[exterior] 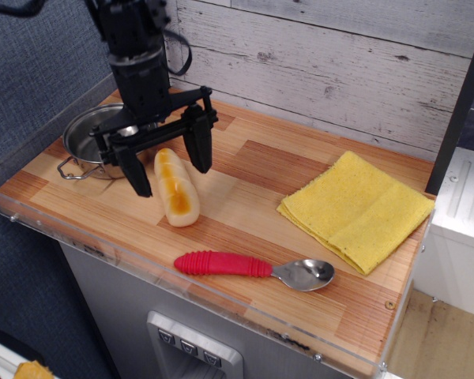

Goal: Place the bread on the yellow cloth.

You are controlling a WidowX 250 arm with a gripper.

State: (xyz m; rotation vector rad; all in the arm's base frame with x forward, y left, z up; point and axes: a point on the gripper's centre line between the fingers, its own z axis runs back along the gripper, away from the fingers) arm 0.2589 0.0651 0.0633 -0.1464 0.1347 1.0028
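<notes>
- Single camera view, looking down across the wooden counter (245, 229) from the front-right, and the gripper (170, 164) hangs right over the bread (176, 188).
- Jaws are spread wide, one finger to the left of the loaf near the pot side, the other to its right. Nothing pinched between them yet.
- The fingers straddle the upper end of the loaf across its narrow width, which looks like the sensible way to grab it: closing on the short axis means a smaller gap to close.
- The bread lies flat on the wood, long axis running away from the camera, glossy orange-brown top facing up, just beside the steel pot (103, 140). Whether the fingertips touch the board, I cannot tell from here.
- The pot sits at the back-left corner, partly behind the arm; its closeness leaves the left finger little room, so a nudge of the rim is the risk I'd watch.
- The yellow cloth (357, 210) is well apart, over on the right side of the counter, folded square and lying flat with nothing on it. That's the drop spot.
- A red-handled spoon (253, 267) lies near the front edge, between loaf and cloth but closer to the camera. My read: a carry straight across should pass behind it.
- Judgement on progress: early, pre-grasp, loaf not yet lifted.
</notes>
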